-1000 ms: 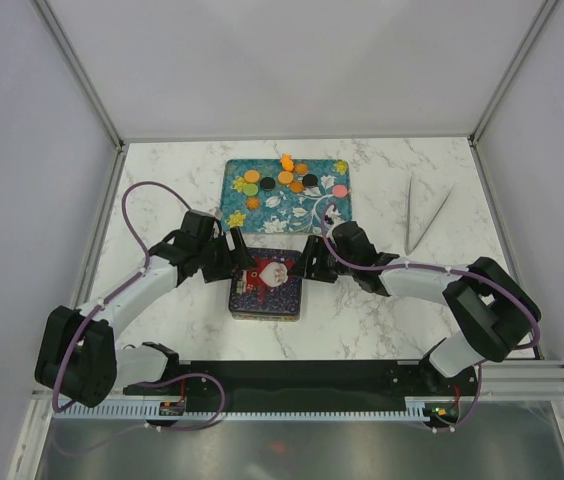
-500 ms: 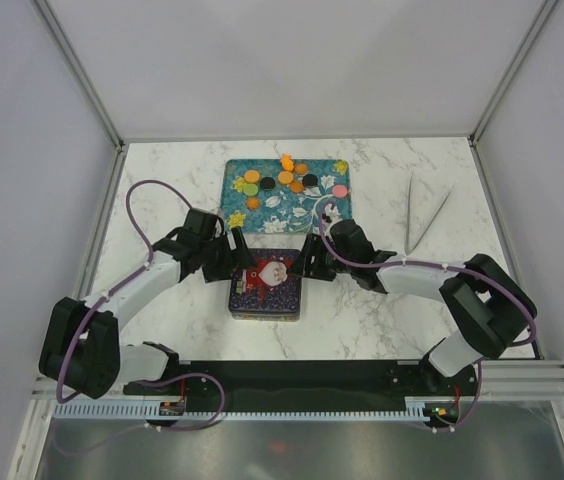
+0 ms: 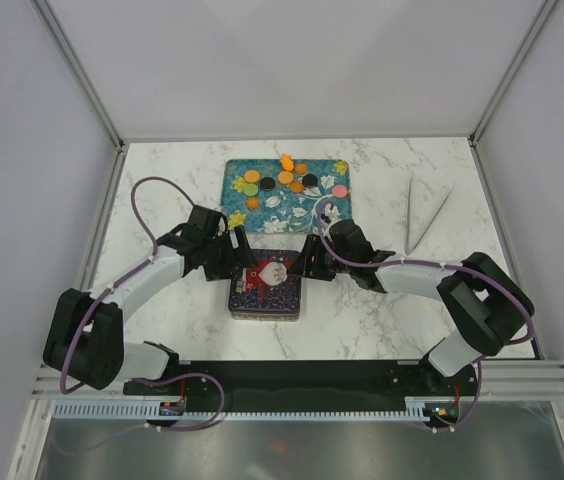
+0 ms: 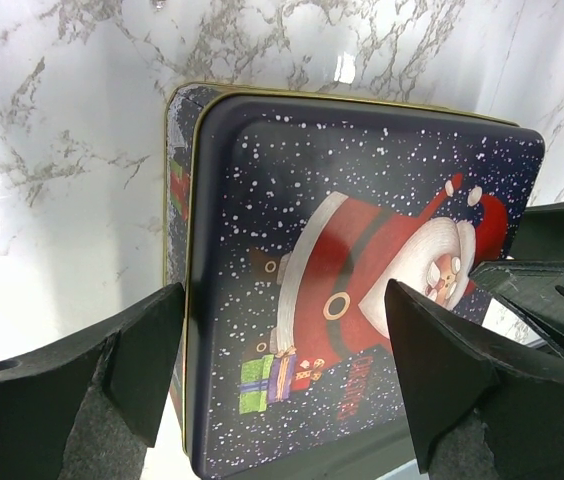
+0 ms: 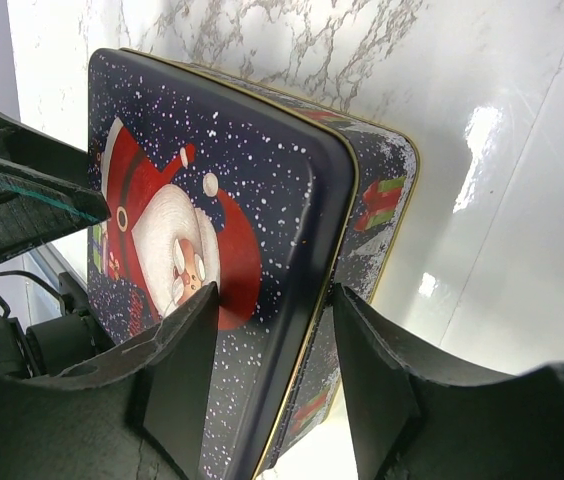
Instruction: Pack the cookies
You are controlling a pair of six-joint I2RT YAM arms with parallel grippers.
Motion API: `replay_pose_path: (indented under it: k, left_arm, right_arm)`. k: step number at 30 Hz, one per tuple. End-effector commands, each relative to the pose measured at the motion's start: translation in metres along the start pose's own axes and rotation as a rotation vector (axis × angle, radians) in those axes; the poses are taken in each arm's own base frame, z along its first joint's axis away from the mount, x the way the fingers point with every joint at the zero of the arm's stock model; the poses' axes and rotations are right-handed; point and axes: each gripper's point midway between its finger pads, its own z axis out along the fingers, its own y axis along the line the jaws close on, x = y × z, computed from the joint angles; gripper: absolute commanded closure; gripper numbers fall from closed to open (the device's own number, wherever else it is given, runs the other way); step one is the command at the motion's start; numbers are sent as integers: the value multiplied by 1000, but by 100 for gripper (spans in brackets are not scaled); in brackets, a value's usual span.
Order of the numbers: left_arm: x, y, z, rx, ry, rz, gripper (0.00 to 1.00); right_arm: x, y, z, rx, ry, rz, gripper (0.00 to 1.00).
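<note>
The cookies point(image 3: 284, 178), small orange, green, black and pink discs, lie on the teal floral tray point(image 3: 334, 204) at the back. In front of it stands a dark blue Santa tin point(image 3: 265, 290) with its lid on. My left gripper point(image 3: 238, 254) is open at the tin's far-left corner. In its wrist view one finger point(image 4: 147, 350) sits outside the lid's edge and the other over the lid point(image 4: 362, 270). My right gripper point(image 3: 311, 258) is open at the far-right corner. Its jaws straddle the lid's rim point(image 5: 322, 250), one finger point(image 5: 187, 370) over the lid.
Two thin pale sticks point(image 3: 424, 215) lie in a V at the right of the marble table point(image 3: 162, 180). White walls with metal posts close in the back and sides. A black rail point(image 3: 292, 378) runs along the near edge.
Both grippers have edged slightly closer to the tin's far corners. The tin and the cookies have not moved.
</note>
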Motion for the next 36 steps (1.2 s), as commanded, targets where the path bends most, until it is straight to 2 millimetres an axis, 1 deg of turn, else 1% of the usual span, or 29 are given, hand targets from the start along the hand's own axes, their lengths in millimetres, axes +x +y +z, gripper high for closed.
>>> replay_pose_path:
  k: [1,7,9,10,12,13,15,16,17,18,19,21,25,28,33,35,36]
  left_arm:
    - [-11,-20,-3,44,-16,38,12]
    - [-5,-12,6,10,9,32,12]
    - [-3,-9,9,-5,16,33,12]
    - [-1,-8,10,-8,19,33,12]
    - [-1,-6,11,-18,18,31,12]
    - [0,-6,11,-20,20,33,12]
    - [1,-4,12,-28,17,31,11]
    - [2,-3,12,-32,17,29,11]
    - [2,-2,12,-35,16,27,11]
    - [2,-2,12,-39,12,29,11]
    - [2,-1,12,-42,9,27,11]
    - [2,2,12,-51,8,25,10]
    - [3,4,14,-62,11,24,10]
    - [3,6,15,-68,11,23,10]
    - [3,7,13,-74,6,25,10]
    - [2,6,13,-74,6,25,10]
    - [2,6,13,-73,7,24,10]
  right_arm:
    - [4,-2,4,6,6,-12,44]
    - [12,-8,5,19,15,-10,50]
    - [15,-10,7,18,18,-4,54]
    - [19,-14,8,24,28,1,56]
    - [21,-13,8,15,24,5,57]
    - [25,-16,8,20,30,8,55]
    - [27,-15,7,10,27,3,51]
    - [29,-16,6,12,29,1,46]
    - [30,-15,5,12,30,-1,43]
    - [29,-15,4,12,28,-2,41]
    - [25,-12,1,8,15,-16,36]
    - [25,-12,-2,22,17,-25,32]
    - [15,-3,-10,20,-3,-46,30]
    - [12,2,-16,11,-11,-57,28]
    - [12,7,-26,-23,-5,-45,24]
    - [11,13,-32,-53,-7,-44,22]
    - [14,13,-33,-57,0,-39,22]
